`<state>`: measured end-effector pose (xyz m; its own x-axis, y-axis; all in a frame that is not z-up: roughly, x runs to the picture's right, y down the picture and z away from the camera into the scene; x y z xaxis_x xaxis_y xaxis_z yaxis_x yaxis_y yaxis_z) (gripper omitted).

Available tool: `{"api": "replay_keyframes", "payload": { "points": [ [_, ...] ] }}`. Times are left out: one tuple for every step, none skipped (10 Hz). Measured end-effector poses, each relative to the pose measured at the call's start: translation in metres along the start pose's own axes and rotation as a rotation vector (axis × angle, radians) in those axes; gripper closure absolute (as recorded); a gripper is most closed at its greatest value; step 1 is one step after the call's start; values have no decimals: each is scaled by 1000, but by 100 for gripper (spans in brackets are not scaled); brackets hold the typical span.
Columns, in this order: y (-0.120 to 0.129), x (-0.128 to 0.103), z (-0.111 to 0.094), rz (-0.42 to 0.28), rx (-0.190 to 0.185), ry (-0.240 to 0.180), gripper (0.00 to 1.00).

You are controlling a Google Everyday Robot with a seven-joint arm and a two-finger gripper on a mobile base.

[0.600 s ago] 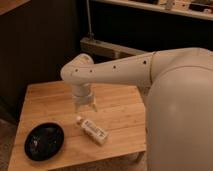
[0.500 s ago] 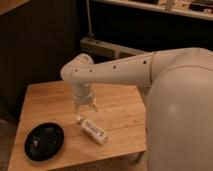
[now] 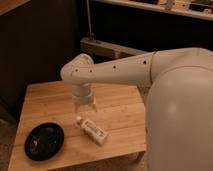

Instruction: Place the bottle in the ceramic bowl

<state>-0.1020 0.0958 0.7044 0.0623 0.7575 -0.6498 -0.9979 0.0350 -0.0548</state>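
The small white bottle (image 3: 92, 129) lies on its side on the wooden table (image 3: 115, 105), cap toward the back left. The glossy black ceramic bowl (image 3: 44, 141) sits at the table's front left corner, empty, a short way left of the bottle. My gripper (image 3: 84, 107) hangs from the white arm well above and behind the bottle's cap end, pointing down. It is still high over the bottle and holds nothing that I can see.
The white arm and its large body (image 3: 175, 110) fill the right side of the view. A dark wall and a metal-framed shelf (image 3: 120, 47) stand behind the table. The table's front edge runs close to the bowl and bottle.
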Motion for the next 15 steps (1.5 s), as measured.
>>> {"api": "replay_keyframes", "payload": {
  "points": [
    [0,0,0,0,0,0,35],
    [0,0,0,0,0,0,35],
    [0,0,0,0,0,0,35],
    [0,0,0,0,0,0,35],
    [0,0,0,0,0,0,35],
    [0,0,0,0,0,0,35],
    [0,0,0,0,0,0,35],
    [0,0,0,0,0,0,35],
    [0,0,0,0,0,0,35],
    [0,0,0,0,0,0,35],
    [0,0,0,0,0,0,35],
    [0,0,0,0,0,0,35],
    [0,0,0,0,0,0,35],
    [-1,1,1,-2,0,0,35],
    [-2,1,6,-14,-11,-7,35]
  ]
}}
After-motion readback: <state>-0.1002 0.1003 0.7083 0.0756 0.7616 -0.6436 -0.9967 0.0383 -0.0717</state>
